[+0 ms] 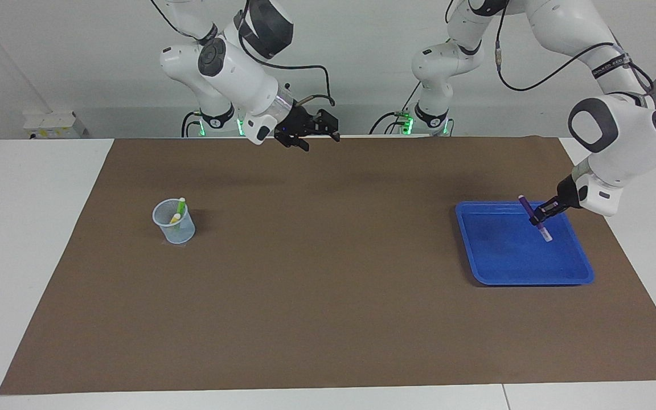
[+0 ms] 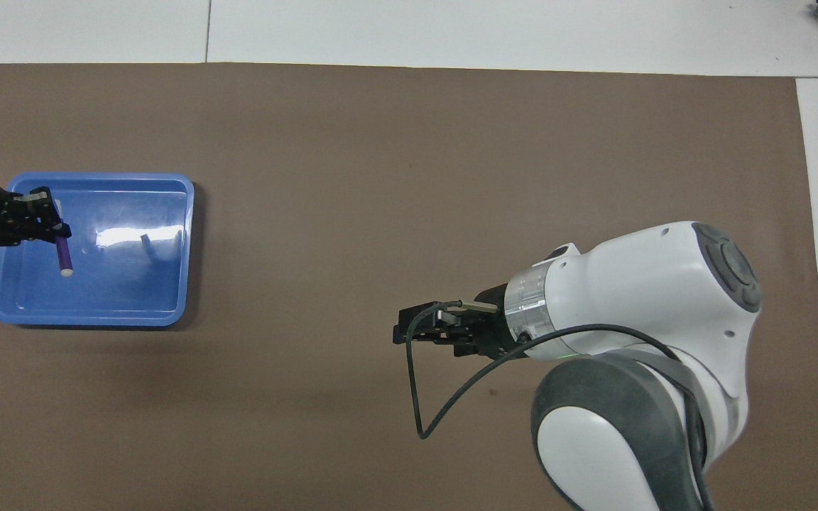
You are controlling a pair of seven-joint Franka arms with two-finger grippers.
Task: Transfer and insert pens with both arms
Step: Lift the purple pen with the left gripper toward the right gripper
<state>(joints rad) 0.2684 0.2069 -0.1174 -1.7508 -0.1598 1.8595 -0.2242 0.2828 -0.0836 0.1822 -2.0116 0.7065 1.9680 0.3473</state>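
Purple pen (image 1: 532, 218) clamped in left fingers (image 1: 540, 216) over tray (image 1: 533, 276) (right fingers (image 1: 328, 126) apart).

2 pens (image 1: 177, 213) in cup (image 1: 173, 226), tray (image 1: 521, 273) – left-arm end

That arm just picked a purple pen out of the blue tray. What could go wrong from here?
The left gripper pinches the purple pen tilted, over the blue tray; held askew, it might slip in the grip or drop on the way.

The right gripper waits open over the brown mat. A handover in the air could miss such a slim pen.

The clear cup already holds the green pen and yellow pen, so a third may jam or tip it.
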